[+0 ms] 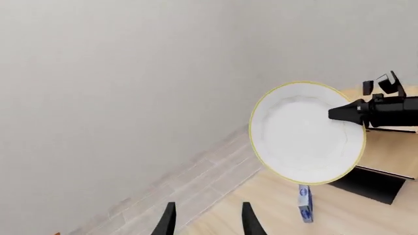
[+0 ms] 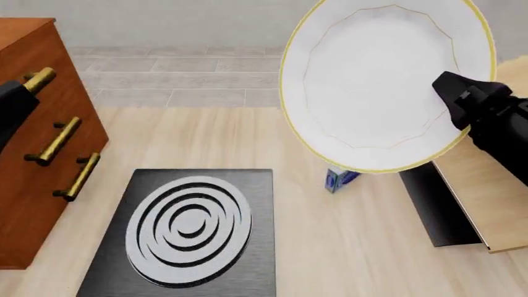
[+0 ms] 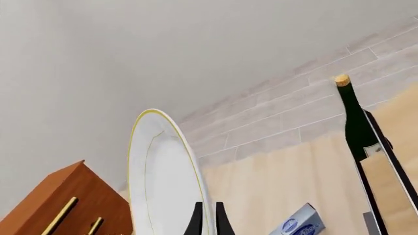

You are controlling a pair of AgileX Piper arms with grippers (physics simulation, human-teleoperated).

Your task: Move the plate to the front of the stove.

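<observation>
Plate [image 2: 371,86]: lifted on edge, well above the counter [image 2: 330,247], right gripper [image 2: 449,93] jaws pinching its rim. Stove [image 2: 185,232]: waiting below-left. Left gripper [image 1: 205,220]: jaws hanging parted, empty. Placing remaining.

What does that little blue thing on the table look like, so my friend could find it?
Start at the black stove with grey rings on the wooden table. Look right and farther back, under the lifted white plate. The small blue-and-white box lies there, the only blue thing around.
</observation>
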